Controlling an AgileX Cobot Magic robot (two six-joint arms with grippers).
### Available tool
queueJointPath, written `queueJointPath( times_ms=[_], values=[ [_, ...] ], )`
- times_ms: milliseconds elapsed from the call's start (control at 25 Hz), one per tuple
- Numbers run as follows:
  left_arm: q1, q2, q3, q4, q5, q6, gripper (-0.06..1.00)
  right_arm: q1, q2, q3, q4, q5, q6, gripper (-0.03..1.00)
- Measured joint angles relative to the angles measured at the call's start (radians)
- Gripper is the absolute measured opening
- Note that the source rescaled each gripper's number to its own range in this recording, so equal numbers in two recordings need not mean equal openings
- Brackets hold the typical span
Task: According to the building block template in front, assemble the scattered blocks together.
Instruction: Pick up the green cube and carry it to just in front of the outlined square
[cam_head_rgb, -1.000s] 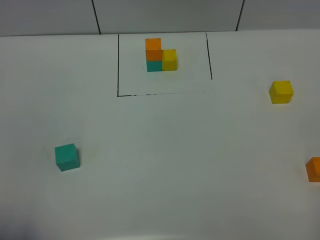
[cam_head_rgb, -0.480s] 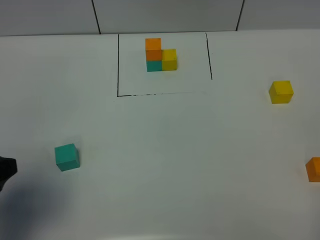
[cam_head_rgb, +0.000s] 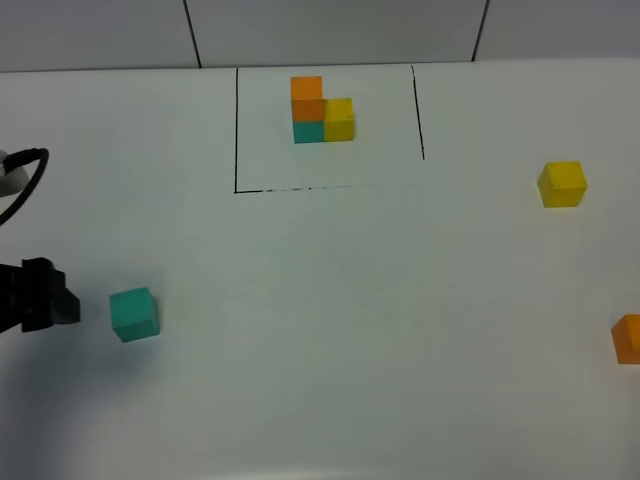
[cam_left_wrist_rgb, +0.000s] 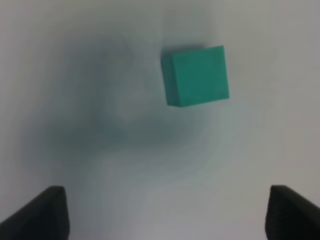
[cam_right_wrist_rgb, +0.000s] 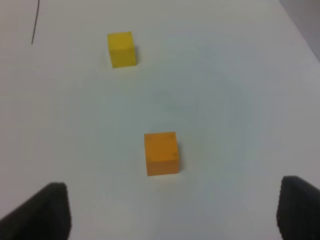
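- Sitting at the top centre of the high view, the template (cam_head_rgb: 322, 112) is standing inside a black-lined box (cam_head_rgb: 236, 130) on the white table (cam_head_rgb: 330, 300): orange on teal, yellow touching the teal's right side.
- Teal cube (cam_head_rgb: 134, 314) is lying alone in the lower left of the frame, well apart from the template.
- Yellow cube (cam_head_rgb: 562, 184) is lying at the right, mid-height. Orange cube (cam_head_rgb: 628, 338) is lying below it at the right edge, partly cut off by the frame. The two are not touching.
- Left gripper (cam_left_wrist_rgb: 167, 215) is showing at the left edge of the high view, just beside the teal cube and not touching it. Jaws are standing wide apart, holding nothing. In its wrist view the teal cube is lying ahead of the two fingertips.
- Black cable (cam_head_rgb: 30, 175) is looping at the left edge, above that gripper.
- Right gripper (cam_right_wrist_rgb: 175, 215) is showing only in its own wrist view. Jaws are standing apart and empty, with the orange cube ahead of them and the yellow one farther on.
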Motion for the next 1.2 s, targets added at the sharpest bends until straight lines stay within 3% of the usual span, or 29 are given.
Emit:
queueJointPath(
  times_ms=[240,400,600,880,1200],
  values=[
    [-0.118,0.124,0.000,0.018,-0.041,-0.125,0.82,0.000,0.000,0.000,0.001,0.000,0.000,0.69],
    [-0.183,0.212,0.000,0.117,-0.084,-0.279,0.82,0.000,0.000,0.000,0.005,0.000,0.000,0.69],
    [-0.198,0.288,0.000,0.220,-0.140,-0.444,0.82,0.000,0.000,0.000,0.005,0.000,0.000,0.69],
    [-0.200,0.352,-0.053,0.215,-0.171,-0.453,0.82,0.000,0.000,0.000,0.005,0.000,0.000,0.69],
    [-0.261,0.440,-0.129,0.213,-0.180,-0.440,0.82,0.000,0.000,0.000,0.006,0.000,0.000,0.69]
  ],
)
